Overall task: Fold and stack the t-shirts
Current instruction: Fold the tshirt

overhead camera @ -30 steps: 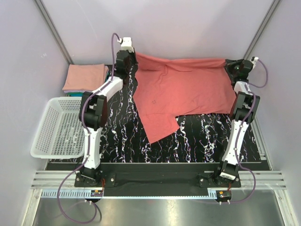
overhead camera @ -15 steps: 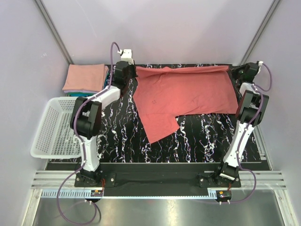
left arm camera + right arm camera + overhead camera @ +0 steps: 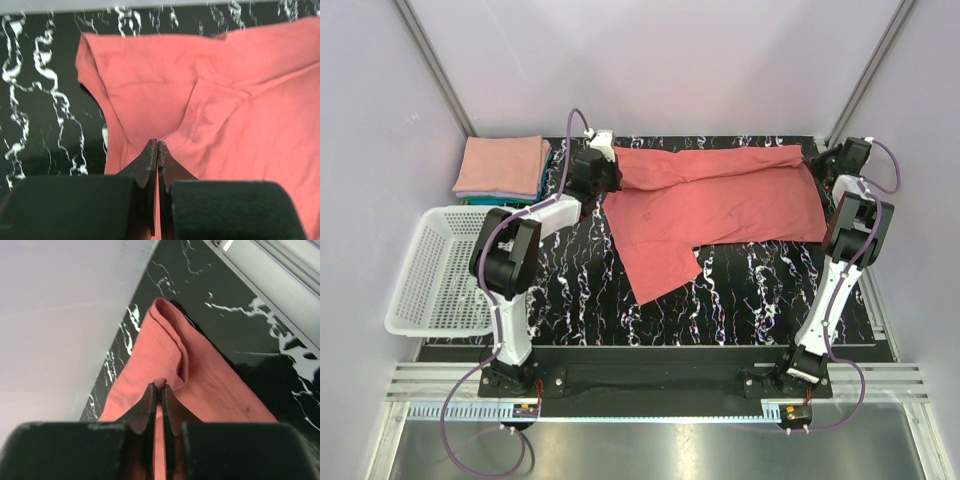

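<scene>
A coral-red t-shirt [image 3: 720, 200] lies spread on the black marbled table [image 3: 760, 290], its far edge doubled over into a narrow band. One part of it hangs toward the near side. My left gripper [image 3: 610, 170] is shut on the shirt's far left corner. In the left wrist view the tips [image 3: 157, 144] pinch the coral-red cloth [image 3: 225, 100]. My right gripper [image 3: 817, 157] is shut on the far right corner, and a nub of cloth [image 3: 165, 355] shows between its tips [image 3: 160, 385]. A folded salmon pink t-shirt [image 3: 502, 165] rests on a teal one [image 3: 500, 199] at the back left.
A white mesh basket [image 3: 405, 290] sits on the table's left side, in front of the folded stack. Pale walls close in the back and both sides. The right gripper is near the back wall and the table's right rim.
Both grippers have come down toward the table with the shirt's far edge. That edge, held higher a second ago, is now being folded over the shirt.
</scene>
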`<control>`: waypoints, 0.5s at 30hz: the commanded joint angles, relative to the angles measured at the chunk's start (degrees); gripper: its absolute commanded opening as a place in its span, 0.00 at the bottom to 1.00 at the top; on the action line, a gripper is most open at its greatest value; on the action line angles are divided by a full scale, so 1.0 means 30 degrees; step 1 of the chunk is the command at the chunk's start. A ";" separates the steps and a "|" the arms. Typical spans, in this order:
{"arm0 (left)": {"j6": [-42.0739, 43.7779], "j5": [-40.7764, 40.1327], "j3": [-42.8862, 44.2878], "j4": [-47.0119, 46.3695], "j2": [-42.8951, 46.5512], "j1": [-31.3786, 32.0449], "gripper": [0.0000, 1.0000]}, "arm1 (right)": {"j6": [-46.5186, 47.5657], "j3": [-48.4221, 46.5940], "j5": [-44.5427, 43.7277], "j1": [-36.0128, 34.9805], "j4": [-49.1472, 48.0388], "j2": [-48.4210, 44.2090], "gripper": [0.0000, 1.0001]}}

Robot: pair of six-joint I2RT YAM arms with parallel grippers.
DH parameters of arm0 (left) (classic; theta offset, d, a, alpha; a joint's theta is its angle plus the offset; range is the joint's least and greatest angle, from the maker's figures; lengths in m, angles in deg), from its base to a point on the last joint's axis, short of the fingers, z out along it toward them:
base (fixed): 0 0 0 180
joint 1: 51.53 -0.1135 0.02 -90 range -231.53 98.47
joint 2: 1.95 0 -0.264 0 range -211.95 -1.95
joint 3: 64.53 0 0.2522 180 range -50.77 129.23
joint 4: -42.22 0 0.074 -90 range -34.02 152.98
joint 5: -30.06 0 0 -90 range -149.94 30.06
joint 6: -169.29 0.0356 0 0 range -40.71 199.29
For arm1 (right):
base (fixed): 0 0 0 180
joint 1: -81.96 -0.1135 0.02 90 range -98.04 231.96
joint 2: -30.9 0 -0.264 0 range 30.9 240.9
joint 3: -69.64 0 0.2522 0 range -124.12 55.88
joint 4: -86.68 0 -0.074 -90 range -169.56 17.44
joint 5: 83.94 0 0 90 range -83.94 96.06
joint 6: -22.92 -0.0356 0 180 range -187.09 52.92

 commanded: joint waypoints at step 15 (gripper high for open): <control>-0.2002 0.0538 -0.0769 0.4525 0.3353 0.0092 0.51 | 0.1733 -0.3411 -0.4095 0.0429 1.0268 -0.1467 0.58</control>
